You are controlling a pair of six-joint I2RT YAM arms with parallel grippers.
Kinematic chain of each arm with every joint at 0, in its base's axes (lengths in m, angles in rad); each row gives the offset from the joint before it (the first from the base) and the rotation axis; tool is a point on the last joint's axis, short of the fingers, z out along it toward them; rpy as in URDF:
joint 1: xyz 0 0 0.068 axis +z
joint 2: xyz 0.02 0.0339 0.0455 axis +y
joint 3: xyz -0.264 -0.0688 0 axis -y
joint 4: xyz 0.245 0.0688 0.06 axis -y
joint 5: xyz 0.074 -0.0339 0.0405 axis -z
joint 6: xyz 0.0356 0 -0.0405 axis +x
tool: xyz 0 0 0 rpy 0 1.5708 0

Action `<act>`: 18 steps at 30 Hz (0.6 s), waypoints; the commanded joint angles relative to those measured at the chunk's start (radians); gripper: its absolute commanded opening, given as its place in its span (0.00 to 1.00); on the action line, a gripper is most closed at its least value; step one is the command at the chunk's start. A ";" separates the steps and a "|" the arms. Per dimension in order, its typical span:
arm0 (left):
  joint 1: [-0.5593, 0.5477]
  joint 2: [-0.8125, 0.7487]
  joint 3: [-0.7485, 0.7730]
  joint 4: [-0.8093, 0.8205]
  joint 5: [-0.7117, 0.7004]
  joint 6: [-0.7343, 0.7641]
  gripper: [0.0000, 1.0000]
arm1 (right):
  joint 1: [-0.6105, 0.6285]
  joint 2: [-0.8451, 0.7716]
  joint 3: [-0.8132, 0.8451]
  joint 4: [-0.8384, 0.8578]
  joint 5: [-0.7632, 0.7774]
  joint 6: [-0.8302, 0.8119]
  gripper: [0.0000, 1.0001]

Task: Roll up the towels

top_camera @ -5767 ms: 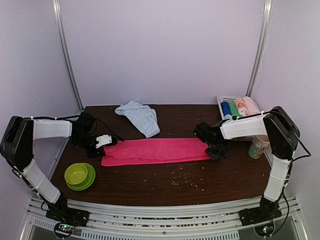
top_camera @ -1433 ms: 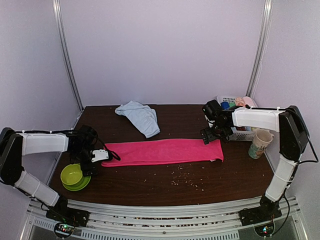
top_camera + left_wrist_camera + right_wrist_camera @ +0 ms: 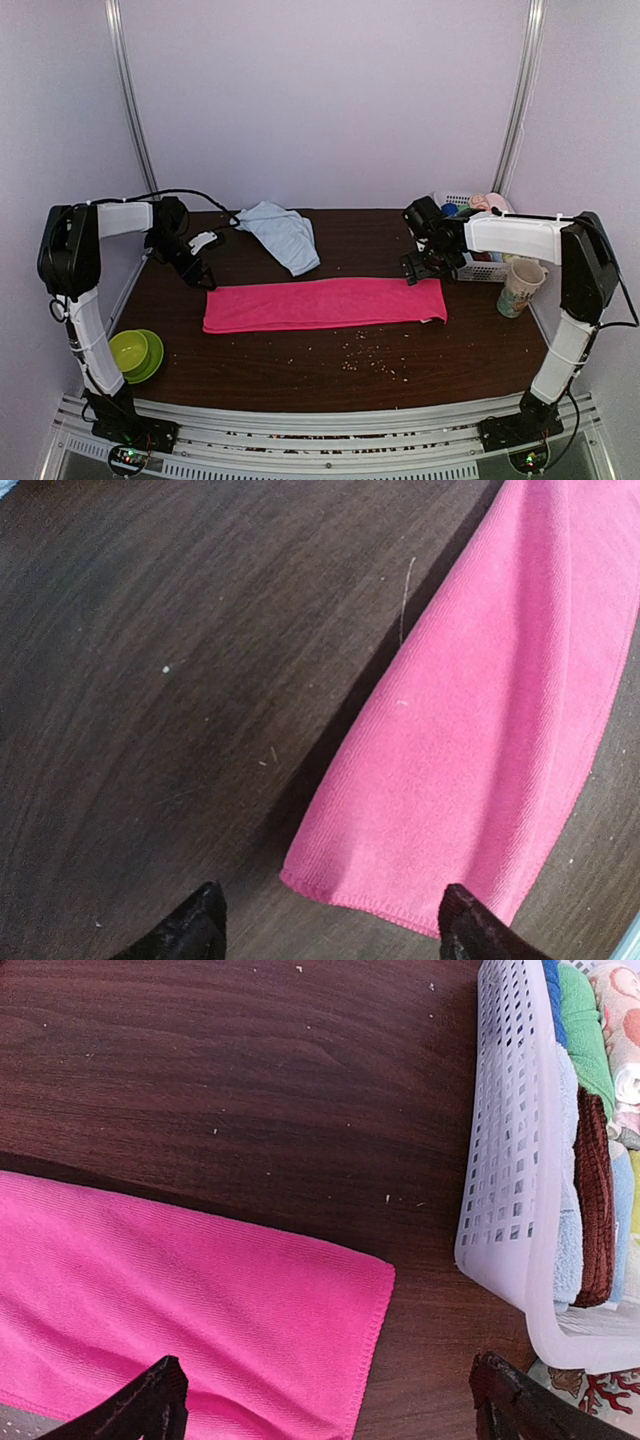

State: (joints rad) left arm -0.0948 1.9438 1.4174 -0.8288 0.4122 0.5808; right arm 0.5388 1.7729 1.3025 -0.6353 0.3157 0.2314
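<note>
The magenta-pink towel [image 3: 325, 303] lies flat in a long strip across the middle of the table. The pale blue towel [image 3: 283, 232] sits crumpled behind it. My left gripper [image 3: 198, 272] hovers open just behind the pink towel's left end. In the left wrist view that end's hem [image 3: 400, 912] lies between the spread fingertips [image 3: 195, 928], untouched. My right gripper [image 3: 421, 270] is open over the towel's right far corner [image 3: 360, 1290]. The wide-apart right fingers [image 3: 160, 1400] hold nothing.
A white slotted basket [image 3: 500, 1140] of small rolled cloths stands at the back right, close to my right gripper. A patterned cup [image 3: 520, 287] is at the right edge. A green bowl on a plate [image 3: 135, 352] sits near left. Crumbs [image 3: 365, 355] dot the front.
My left arm has risen and swung back from the towel's near-left end to behind it, uncovering the green bowl. The right arm has also risen and moved back a little.
</note>
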 commanded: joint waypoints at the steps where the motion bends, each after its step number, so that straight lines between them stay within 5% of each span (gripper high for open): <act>1: 0.004 0.029 0.034 -0.033 0.035 0.000 0.72 | 0.012 -0.022 -0.007 -0.006 0.039 0.004 0.99; 18: 0.006 0.100 0.079 -0.077 0.025 0.015 0.39 | 0.049 -0.055 0.003 -0.044 0.092 0.002 1.00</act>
State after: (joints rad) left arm -0.0948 2.0270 1.4555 -0.8776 0.4225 0.5850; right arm 0.5762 1.7653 1.3025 -0.6559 0.3611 0.2314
